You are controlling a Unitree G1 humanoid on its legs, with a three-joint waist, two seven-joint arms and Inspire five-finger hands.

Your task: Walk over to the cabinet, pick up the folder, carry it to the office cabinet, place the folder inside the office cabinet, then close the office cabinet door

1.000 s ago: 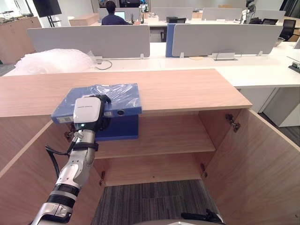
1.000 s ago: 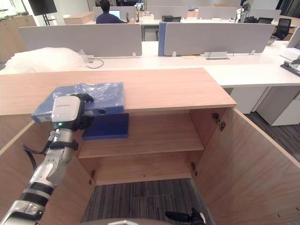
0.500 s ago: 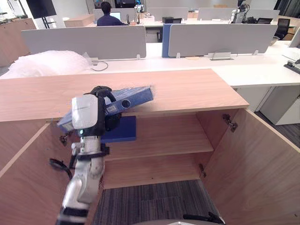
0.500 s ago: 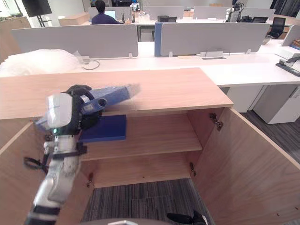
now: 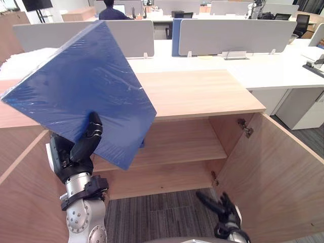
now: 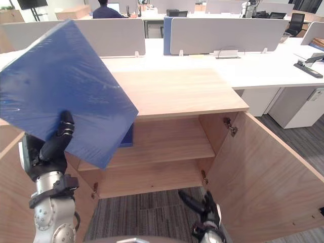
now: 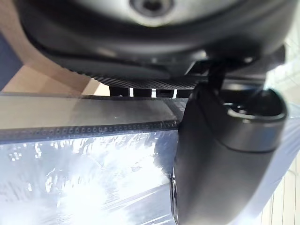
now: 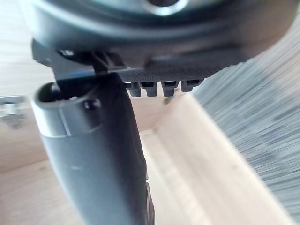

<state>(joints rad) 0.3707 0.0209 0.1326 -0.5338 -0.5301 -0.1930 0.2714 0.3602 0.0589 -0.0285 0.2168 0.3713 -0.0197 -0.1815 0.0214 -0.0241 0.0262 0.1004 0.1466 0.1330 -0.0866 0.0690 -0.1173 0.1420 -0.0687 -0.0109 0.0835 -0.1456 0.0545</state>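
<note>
Left hand (image 5: 75, 156) pinches the folder (image 5: 83, 88) by its lower edge, thumb across its face. Folder stands tilted at upper left, likely for carrying. Right hand (image 5: 224, 211), bottom centre, rises open and empty.

Both eye views look down from the head, sharing the open cabinet (image 5: 202, 93) beyond the left hand (image 5: 67, 159). Each wrist view looks along its hand, very close.

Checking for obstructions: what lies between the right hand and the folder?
The stretch is bare. In the left eye view the right hand is low before the cabinet; the folder is pinched higher in the left hand, with the shelf behind the gap.
</note>
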